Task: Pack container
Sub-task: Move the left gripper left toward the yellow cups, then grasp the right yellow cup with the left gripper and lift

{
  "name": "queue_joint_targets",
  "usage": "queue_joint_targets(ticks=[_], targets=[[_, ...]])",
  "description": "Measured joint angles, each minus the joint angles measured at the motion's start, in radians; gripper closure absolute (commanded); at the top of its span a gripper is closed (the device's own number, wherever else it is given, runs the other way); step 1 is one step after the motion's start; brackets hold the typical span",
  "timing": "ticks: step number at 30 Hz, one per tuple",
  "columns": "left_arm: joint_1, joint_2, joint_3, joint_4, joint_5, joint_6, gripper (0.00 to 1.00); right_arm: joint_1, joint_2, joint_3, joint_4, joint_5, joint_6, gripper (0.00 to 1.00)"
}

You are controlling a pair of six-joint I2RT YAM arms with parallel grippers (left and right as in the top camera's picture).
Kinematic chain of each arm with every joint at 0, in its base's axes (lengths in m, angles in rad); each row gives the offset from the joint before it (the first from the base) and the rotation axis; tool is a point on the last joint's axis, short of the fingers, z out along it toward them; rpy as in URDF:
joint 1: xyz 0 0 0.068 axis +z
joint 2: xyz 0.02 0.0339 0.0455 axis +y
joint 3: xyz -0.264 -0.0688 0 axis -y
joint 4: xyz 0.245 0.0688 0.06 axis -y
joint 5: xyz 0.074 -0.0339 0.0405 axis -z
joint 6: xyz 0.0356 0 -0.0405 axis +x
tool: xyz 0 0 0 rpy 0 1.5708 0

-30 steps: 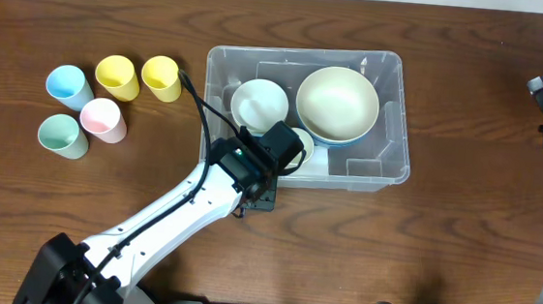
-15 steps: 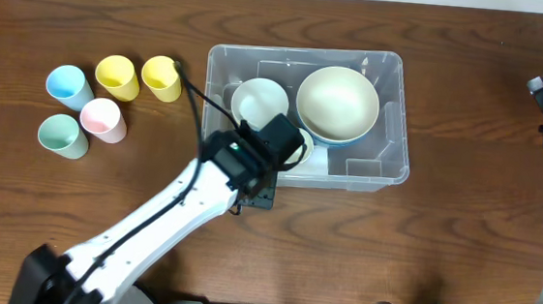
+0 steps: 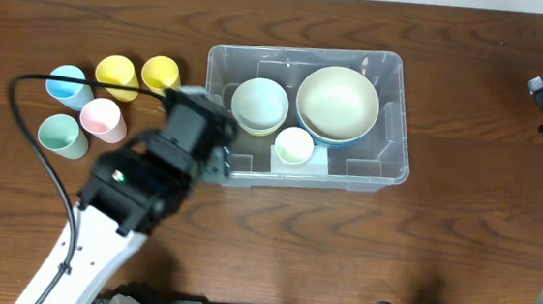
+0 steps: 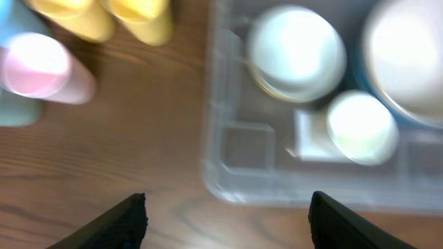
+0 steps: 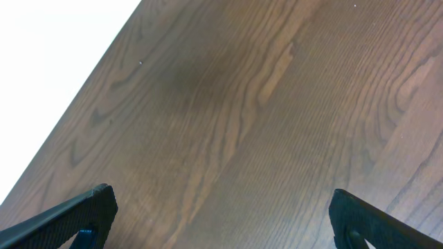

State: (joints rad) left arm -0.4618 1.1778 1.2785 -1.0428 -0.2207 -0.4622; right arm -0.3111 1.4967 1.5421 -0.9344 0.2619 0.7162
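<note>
Black fingers of your left gripper (image 4: 227, 207) stand wide apart and hold nothing, by the near left corner of the clear container (image 3: 309, 50). The container's long axis runs left to right, and bowls (image 3: 338, 101) sit inside. Cups (image 3: 66, 82) wait to this gripper's left, crowded together, so I judge this arm the nearer one. Your right gripper (image 5: 221, 207), also spread wide and empty, is far right.

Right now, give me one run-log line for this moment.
left gripper: open, empty, above table by container corner | right gripper: open, empty | container: large bowl, white bowl, small dish inside | cups: five outside, left
</note>
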Motion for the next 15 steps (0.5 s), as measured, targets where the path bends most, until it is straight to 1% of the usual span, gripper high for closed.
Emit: queue_joint_targets(ticks=[4,8,12,15], targets=[[0.17,0.069,0.025,0.037,-0.01,0.062,0.23,0.0,0.0,0.0,0.0,0.0,0.0,0.01],[0.315,0.187,0.111,0.061,0.019,0.114,0.19,0.0,0.0,0.0,0.0,0.0,0.0,0.01],[0.39,0.302,0.188,0.087,0.035,0.132,0.19,0.0,0.0,0.0,0.0,0.0,0.0,0.01],[0.406,0.383,0.214,0.126,0.041,0.142,0.19,0.0,0.0,0.0,0.0,0.0,0.0,0.01]])
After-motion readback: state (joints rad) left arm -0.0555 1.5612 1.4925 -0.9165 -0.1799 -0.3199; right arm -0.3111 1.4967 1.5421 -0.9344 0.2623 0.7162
